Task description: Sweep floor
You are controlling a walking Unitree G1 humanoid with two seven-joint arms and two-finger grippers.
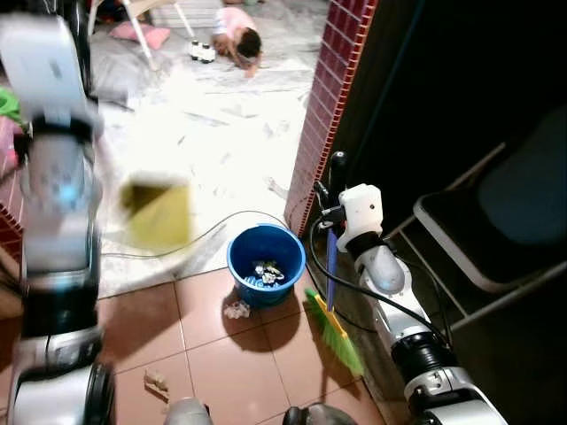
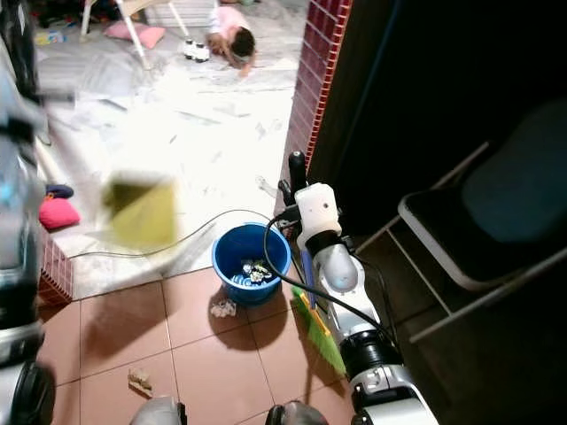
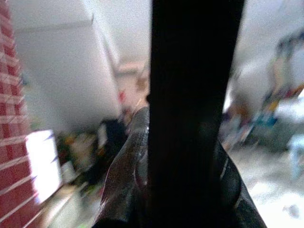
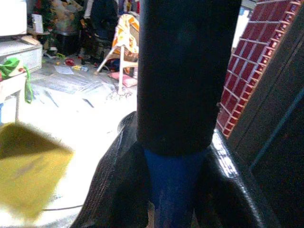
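With the right gripper (image 1: 330, 215) clenched on the blue-handled, green-bristled broom (image 1: 333, 320) beside the blue plastic bucket (image 1: 260, 263) and the left gripper (image 3: 187, 156) clasping a black handle, probably the blurred yellow dustpan's (image 1: 158, 215), the next move is gathering the crumpled scraps (image 1: 157, 381) on the brown tiled floor (image 1: 221, 354).

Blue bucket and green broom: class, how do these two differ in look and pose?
The blue bucket is round and open-topped, standing upright on the tiles with scraps inside. The green broom is long and thin, leaning at a slant, its blue handle in the right pincer and its green bristles touching the floor beside the bucket. Both rest on the brown tiles.
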